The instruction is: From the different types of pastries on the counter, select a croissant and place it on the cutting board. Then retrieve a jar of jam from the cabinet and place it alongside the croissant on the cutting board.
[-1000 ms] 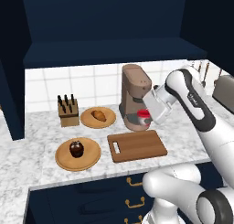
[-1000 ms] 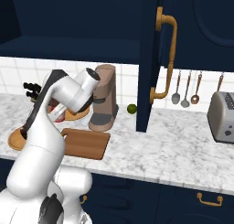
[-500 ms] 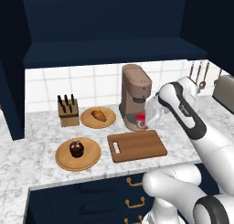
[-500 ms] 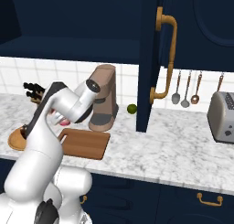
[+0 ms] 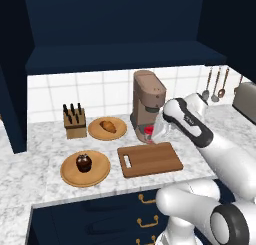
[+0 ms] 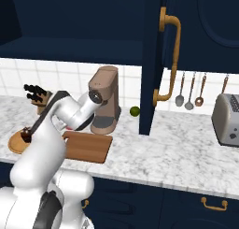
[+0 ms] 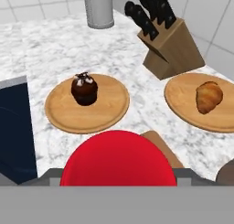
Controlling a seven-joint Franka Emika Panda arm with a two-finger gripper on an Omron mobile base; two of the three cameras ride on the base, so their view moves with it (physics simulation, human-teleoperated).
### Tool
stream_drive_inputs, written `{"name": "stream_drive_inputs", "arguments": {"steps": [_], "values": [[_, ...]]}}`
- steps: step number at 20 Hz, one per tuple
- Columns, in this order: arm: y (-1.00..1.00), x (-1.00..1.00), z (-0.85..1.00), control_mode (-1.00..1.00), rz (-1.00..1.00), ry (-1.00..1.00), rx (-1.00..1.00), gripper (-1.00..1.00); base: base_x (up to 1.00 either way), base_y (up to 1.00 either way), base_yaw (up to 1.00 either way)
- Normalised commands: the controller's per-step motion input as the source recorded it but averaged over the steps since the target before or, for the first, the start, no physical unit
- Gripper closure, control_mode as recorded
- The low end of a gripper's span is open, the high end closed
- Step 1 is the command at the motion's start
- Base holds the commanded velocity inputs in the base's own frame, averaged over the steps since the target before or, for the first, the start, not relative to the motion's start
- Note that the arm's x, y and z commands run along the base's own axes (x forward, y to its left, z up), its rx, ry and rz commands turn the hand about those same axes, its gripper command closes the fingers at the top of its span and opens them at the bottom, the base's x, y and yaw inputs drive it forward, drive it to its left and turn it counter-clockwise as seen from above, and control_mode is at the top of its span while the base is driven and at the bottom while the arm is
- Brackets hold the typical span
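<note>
- The gripper is holding one jar of jam, closed on it, at the cutting board's far edge.
- One croissant and one cupcake are sitting on two separate round plates.

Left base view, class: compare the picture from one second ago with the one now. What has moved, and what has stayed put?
The gripper, carrying the jar of jam, has come down and leftward from beside the coffee machine toward the far edge of the cutting board. Nothing was let go. The croissant stays on its round plate, the cupcake on its own, and the board bare.
</note>
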Motion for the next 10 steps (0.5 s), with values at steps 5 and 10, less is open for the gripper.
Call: {"name": "stream_drive_inputs", "arguments": {"steps": [5,10], "values": [[-0.36,0.41,-0.14,-1.00,0.28,0.00,0.00,1.00,0.00,0.00,0.00],[-0.52,-0.02,-0.03,-1.00,0.12,0.00,0.00,1.00,0.00,0.00,0.00]]}}
